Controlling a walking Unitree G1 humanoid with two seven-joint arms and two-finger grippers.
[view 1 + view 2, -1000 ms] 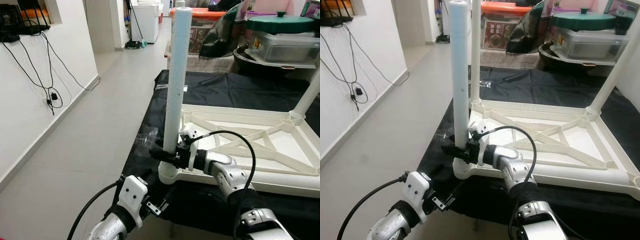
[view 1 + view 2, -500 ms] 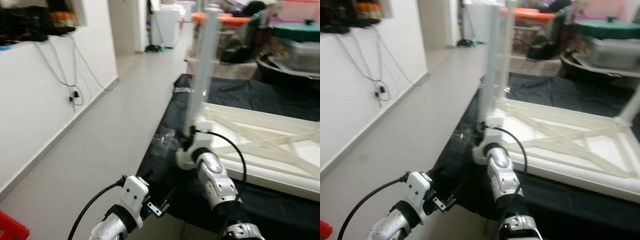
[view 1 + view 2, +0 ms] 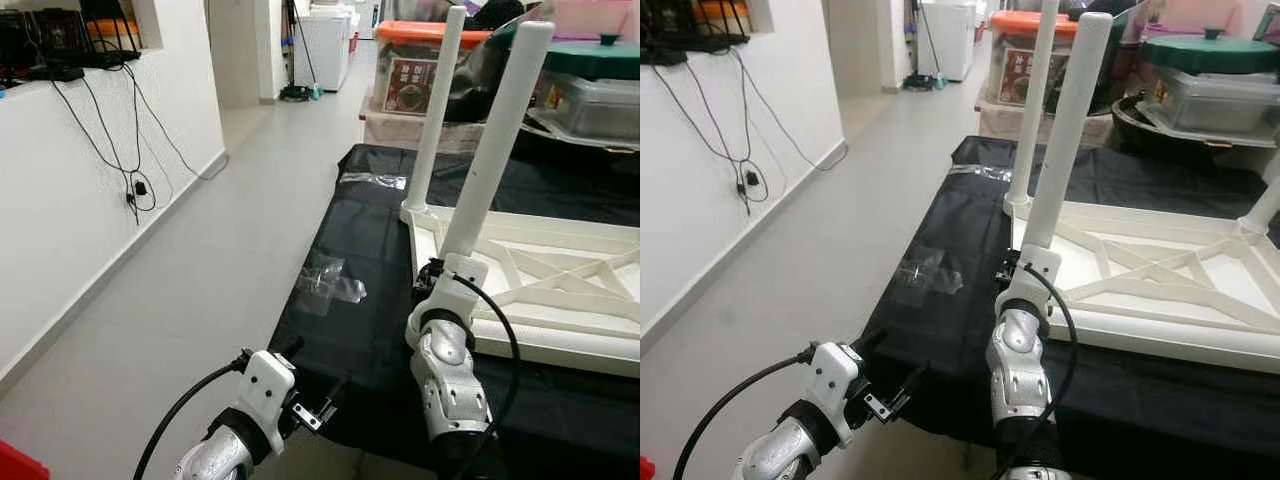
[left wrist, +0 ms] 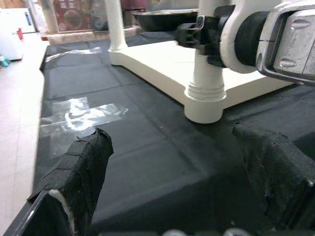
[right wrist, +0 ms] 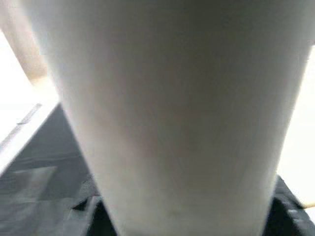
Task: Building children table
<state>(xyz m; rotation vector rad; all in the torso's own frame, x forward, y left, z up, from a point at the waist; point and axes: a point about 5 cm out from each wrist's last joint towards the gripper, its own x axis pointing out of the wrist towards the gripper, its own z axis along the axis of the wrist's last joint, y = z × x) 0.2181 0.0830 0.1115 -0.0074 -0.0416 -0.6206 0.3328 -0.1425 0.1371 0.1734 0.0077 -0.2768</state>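
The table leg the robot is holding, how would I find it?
Find the upside-down white table on the black cloth. The leg stands at its nearest corner, with the right gripper at its base. It leans, while the leg behind it stands nearly straight.

Black cloth [image 3: 360,330]; upturned white table [image 3: 560,300]

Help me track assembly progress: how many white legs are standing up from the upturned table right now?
3 visible. The near-left leg stands at the corner where the right gripper is; a second leg stands at the far-left corner; a third leg shows at the right edge. A fourth may be out of view.
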